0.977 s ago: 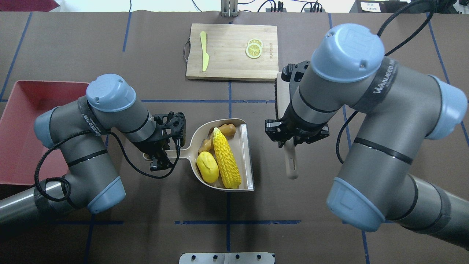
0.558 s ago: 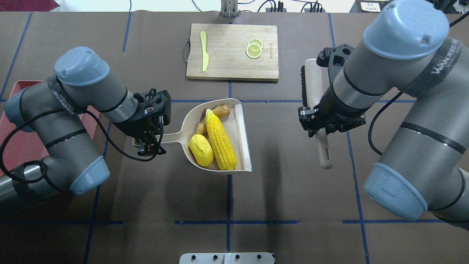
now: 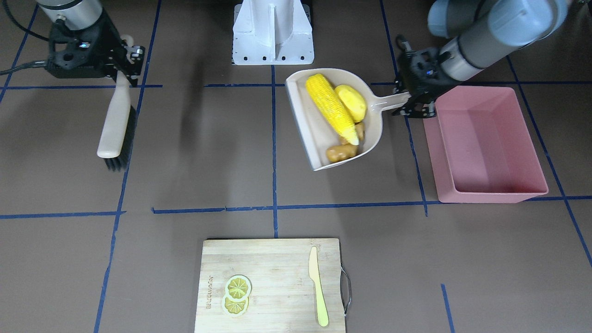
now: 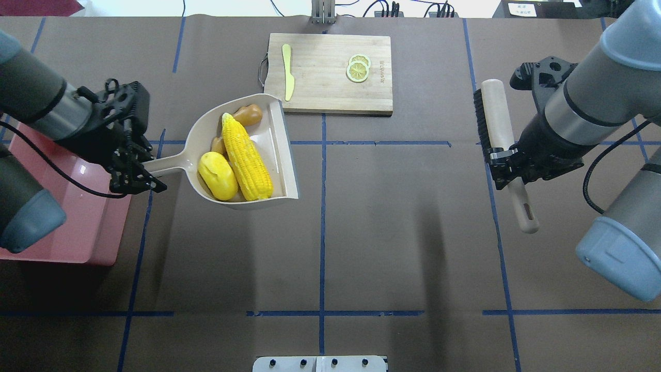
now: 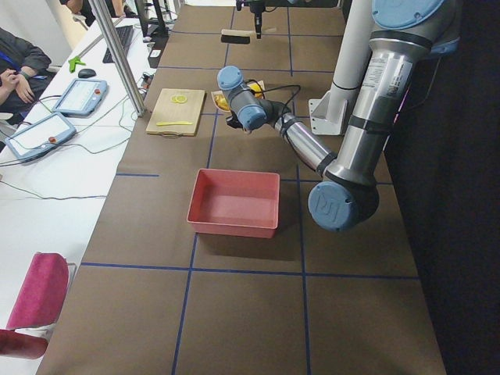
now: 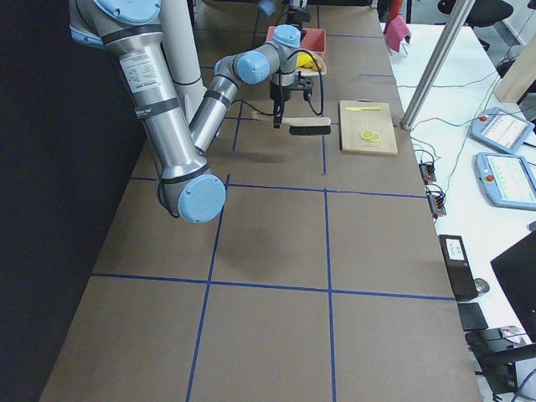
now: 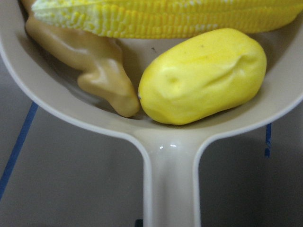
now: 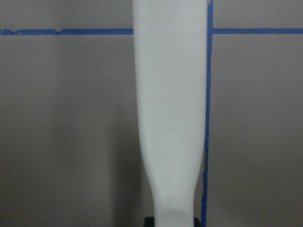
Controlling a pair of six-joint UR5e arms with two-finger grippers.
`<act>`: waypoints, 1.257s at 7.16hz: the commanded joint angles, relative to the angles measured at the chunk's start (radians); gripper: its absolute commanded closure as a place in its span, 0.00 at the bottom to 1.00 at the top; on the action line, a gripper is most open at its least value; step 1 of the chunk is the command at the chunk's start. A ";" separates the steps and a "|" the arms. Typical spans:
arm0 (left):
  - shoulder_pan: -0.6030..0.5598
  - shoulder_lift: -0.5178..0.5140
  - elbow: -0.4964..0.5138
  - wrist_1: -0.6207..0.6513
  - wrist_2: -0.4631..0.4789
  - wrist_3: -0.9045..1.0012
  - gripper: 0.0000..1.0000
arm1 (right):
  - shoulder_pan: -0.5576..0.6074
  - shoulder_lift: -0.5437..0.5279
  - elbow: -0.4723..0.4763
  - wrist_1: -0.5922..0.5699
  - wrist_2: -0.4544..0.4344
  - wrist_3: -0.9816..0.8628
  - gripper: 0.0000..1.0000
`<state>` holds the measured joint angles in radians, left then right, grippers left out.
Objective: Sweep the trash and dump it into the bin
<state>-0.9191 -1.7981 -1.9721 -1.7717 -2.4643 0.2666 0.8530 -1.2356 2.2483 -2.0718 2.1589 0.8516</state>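
Overhead view of a brown bench (image 4: 387,232) marked with blue tape lines. At 9 o'clock, at the left edge, sits a pink bin (image 4: 88,227), partly covered by the left arm. Just to the bin's right, the left end effector (image 4: 135,174) is clamped on the handle of a beige dustpan (image 4: 281,155), held above the bench at about 10 o'clock. All the trash lies in the dustpan: a yellow corn cob (image 4: 247,164) down the middle, a yellow potato (image 4: 218,175) touching its left side, and a tan ginger root (image 4: 249,114) at the far end. At 12 o'clock lies a wooden cutting board (image 4: 325,77) with a yellow-green knife (image 4: 287,72) and lemon slices (image 4: 358,68). At 3 o'clock, the right end effector (image 4: 508,163) grips a brush (image 4: 498,119) by its handle, bristles facing left.
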 commanded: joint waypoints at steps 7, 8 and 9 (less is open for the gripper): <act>-0.535 0.397 -0.104 0.015 -0.119 0.062 0.96 | 0.185 -0.226 -0.030 0.006 0.051 -0.261 0.99; -0.579 0.431 -0.099 0.017 -0.116 0.127 0.96 | 0.185 -0.248 -0.030 0.006 0.052 -0.273 0.99; -0.602 0.460 -0.094 0.023 -0.110 0.202 0.95 | 0.187 -0.267 -0.030 0.006 0.053 -0.296 0.99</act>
<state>-1.4798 -1.3747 -2.0732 -1.7547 -2.5803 0.3890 1.0372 -1.4776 2.2186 -2.0664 2.2091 0.5782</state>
